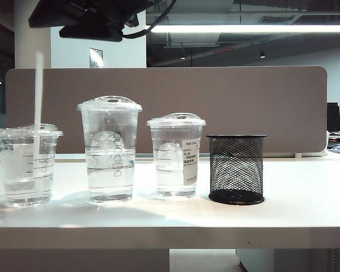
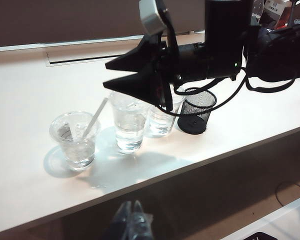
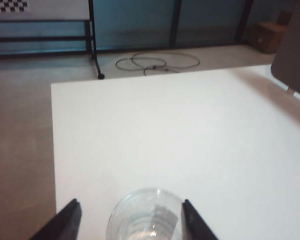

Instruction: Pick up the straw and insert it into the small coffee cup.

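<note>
The small coffee cup point(image 1: 26, 164) stands leftmost in the row, clear, with a domed lid and water in it. The white straw point(image 1: 38, 107) stands in it through the lid, leaning slightly and rising well above the rim. In the left wrist view the straw point(image 2: 93, 119) slants out of the cup point(image 2: 75, 140), and my right gripper point(image 2: 106, 75) hangs open just above its top end, holding nothing. From its own wrist view the right gripper point(image 3: 130, 201) straddles the cup's lid point(image 3: 145, 217). My left gripper point(image 2: 132, 216) is shut, high, off the table's front edge.
A tall clear cup point(image 1: 109, 148) and a mid-height clear cup with a white sticker point(image 1: 176, 156) stand right of the small one. A black mesh pen holder point(image 1: 236, 169) is rightmost. A brown partition point(image 1: 243, 102) backs the table. The right arm point(image 1: 90, 20) hangs over the left cups.
</note>
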{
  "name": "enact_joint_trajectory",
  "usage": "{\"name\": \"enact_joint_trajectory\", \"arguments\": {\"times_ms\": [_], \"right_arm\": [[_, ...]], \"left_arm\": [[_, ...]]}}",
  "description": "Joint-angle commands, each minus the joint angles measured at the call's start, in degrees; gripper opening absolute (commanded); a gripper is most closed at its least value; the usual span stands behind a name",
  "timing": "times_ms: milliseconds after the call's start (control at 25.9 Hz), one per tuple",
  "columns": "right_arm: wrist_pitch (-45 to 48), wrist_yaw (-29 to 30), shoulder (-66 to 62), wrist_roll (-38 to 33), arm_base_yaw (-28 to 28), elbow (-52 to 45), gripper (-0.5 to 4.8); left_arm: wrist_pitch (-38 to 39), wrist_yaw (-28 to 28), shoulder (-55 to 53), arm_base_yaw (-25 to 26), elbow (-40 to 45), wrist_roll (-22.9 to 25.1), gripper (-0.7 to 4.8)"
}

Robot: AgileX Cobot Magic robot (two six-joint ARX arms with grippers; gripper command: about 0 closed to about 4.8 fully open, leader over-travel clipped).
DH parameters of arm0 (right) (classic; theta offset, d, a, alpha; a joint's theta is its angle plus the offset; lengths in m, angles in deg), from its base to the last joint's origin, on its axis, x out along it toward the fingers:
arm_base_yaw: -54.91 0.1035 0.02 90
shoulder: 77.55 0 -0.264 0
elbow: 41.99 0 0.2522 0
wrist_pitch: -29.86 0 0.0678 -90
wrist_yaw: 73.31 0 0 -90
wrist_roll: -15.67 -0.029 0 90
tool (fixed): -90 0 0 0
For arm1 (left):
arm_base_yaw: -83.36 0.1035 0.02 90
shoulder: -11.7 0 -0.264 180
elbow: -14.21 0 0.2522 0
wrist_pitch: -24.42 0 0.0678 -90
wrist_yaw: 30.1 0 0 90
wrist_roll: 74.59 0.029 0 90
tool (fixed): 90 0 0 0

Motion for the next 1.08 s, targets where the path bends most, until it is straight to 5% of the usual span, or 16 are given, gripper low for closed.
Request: {"name": "enact_joint_trajectory", "arguments": {"times_ms": [39, 77, 193, 618, 773, 1082], "right_arm": [[2.23, -0.70, 1.66, -0.09, 0.02, 0.44, 2.77], [2.23, -1.51, 2.43, -0.09, 0.00, 0.46, 2.48], [1.14, -2.71, 6.62, -0.07, -0.57, 0.46, -0.17], [-5.51, -5.35, 31.10, -2.12, -5.40, -6.88, -0.03], [-0.17, -5.64, 40.00, -4.81, -6.49, -17.40, -0.03], [2.54, -13.22, 59.67, -9.38, -6.21, -38.14, -0.03]], "left_arm": [[0.13, 0.24, -0.11, 0.02, -0.15, 0.00, -0.05], [0.13, 0.24, -0.11, 0.02, -0.15, 0.02, -0.05], [0.13, 0.24, -0.11, 0.02, -0.15, 0.02, -0.05], [-1.77, 0.63, -0.11, 0.02, -0.13, 0.22, -0.05], [-4.07, 0.68, -0.11, 0.04, 1.57, 6.19, -0.05], [-18.29, 12.41, -0.11, 0.04, 17.03, 7.08, -0.05]]}}
